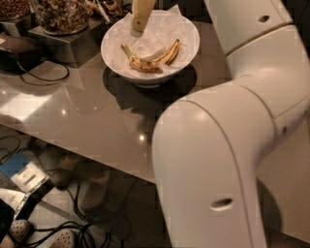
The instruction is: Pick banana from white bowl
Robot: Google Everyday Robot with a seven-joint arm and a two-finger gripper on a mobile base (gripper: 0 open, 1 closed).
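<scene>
A speckled yellow banana (152,59) lies curved in the white bowl (188,51), on crumpled white paper. The bowl stands near the table's far edge. My gripper (139,22) comes down from the top of the view over the bowl's back left part, its tip just above and left of the banana and apart from it. My big white arm (227,145) fills the right side of the view.
Glass jars of brown food (60,14) stand on a metal box at the far left. A dark object with a cable (19,48) lies left of the bowl. Below the grey table's (82,121) front edge are cables and shoes on the floor.
</scene>
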